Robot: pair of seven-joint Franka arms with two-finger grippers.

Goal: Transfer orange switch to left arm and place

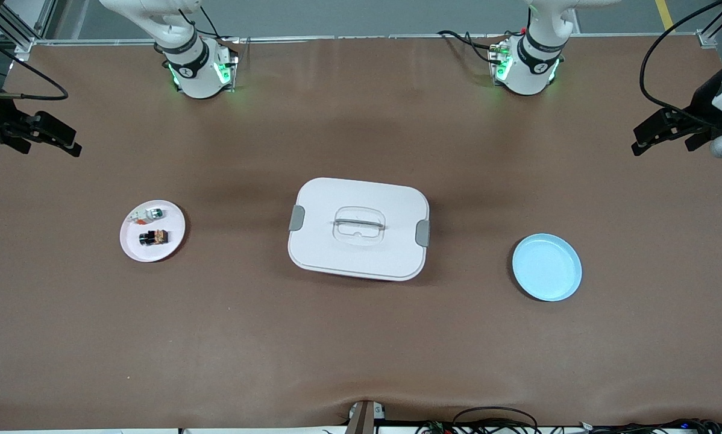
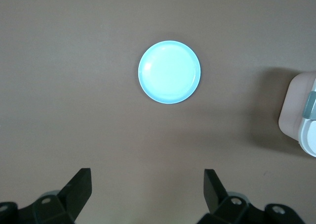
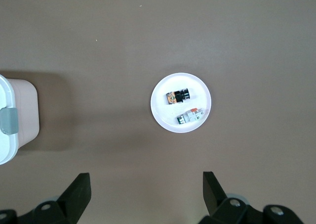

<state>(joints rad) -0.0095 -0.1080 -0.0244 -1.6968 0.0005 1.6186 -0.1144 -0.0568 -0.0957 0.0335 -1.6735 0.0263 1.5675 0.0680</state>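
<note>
Grippers hang high at the two ends of the table, both spread wide with nothing between the fingers: the right gripper [image 1: 47, 140] over bare brown table [image 1: 361, 337] at the right arm's end, the left gripper [image 1: 668, 129] over bare table at the left arm's end, and both arms wait. Below the right gripper and well apart from it, nearer the front camera, sits a small pink plate [image 1: 133, 247]; the orange switch [image 1: 153, 237] lies on that plate, black with an orange-brown section, and just beside it on the same plate lies a small white-and-green part [image 1: 149, 214] with a red bit, farther from the camera than the switch. Down from the left gripper, again well apart and nearer the camera, rests a blue plate [image 1: 546, 267]. Between the two plates, at mid-table, stands the white box [image 1: 358, 228], lid on, with grey clips on its two short sides and a recessed handle in the lid
</note>
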